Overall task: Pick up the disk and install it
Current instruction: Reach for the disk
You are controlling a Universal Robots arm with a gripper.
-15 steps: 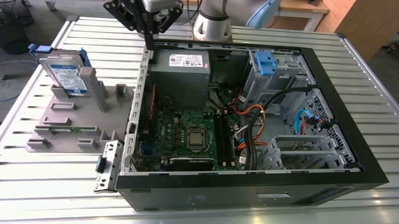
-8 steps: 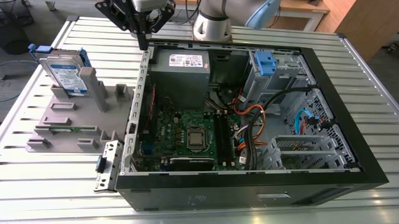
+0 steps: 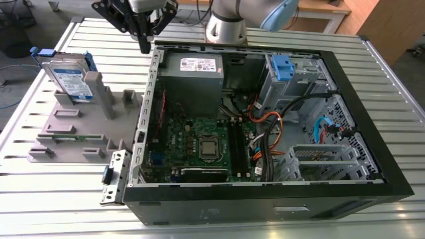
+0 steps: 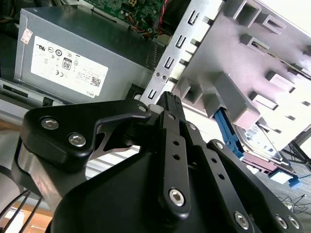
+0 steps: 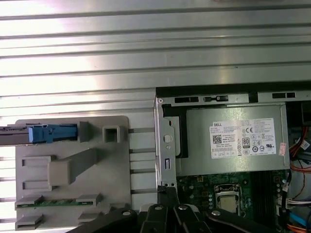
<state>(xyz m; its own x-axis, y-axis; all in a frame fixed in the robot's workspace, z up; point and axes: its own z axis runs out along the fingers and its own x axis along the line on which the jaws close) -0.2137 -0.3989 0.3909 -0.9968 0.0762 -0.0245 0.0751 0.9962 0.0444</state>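
Open black computer case on a ribbed metal bench.
Beside it, toward the bench's far corner, the blue-framed silver-grey disk stands upright in a grey plastic fixture; behind, the black claw hangs over the case's rim, pinched closed, empty.

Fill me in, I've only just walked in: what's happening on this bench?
A robot arm is set to install a disk in an open computer case. Its gripper hangs shut and empty above the case's edge, close to the power supply. The disk stands upright in a grey holder beside the case, on the exterior view's left, not yet picked up.
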